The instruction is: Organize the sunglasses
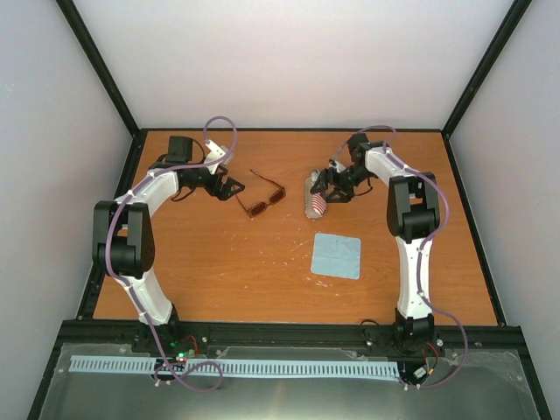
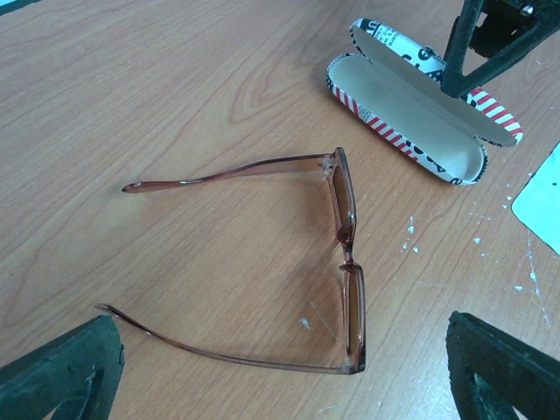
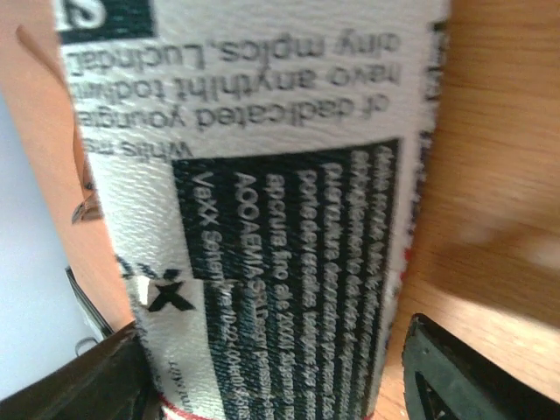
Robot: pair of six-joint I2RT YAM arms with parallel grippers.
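Wooden desk (image 1: 219, 271): one, orange-brown, with pale specks scattered around its middle.
Sunglasses (image 1: 261, 199): one pair, lying toward the far edge, a little left of its middle, temples unfolded; no finger touched them.
Case (image 1: 313, 199): one, oval, with red-and-white stripes and print, just right of the sunglasses and apart from them, also toward the far edge.
Cloth (image 1: 337, 255): one light blue square, flat, nearer the near edge than the case and right of the desk's middle.
Arms: two, each reaching from the near edge toward the far edge.
Left gripper (image 1: 229, 186): jaws wide apart and holding nothing, just left of the sunglasses.
Right gripper (image 1: 331, 188): at the case, jaws open around one shell of it.
Overhead view only: both arms, the whole desk and the cloth's full outline.
Left wrist view only: the sunglasses (image 2: 346, 262) close up, with red-brown lenses, thin frame and both temple tips pointing toward the left gripper (image 2: 280, 376); the case (image 2: 411, 105) hinged open with a pale lining; the right gripper (image 2: 490, 44) standing over it; a corner of the cloth (image 2: 542, 197).
Right wrist view only: the case (image 3: 262, 210) filling the frame, blurred printed text on its fabric, dark fingertips (image 3: 472, 372) on either side of the shell.
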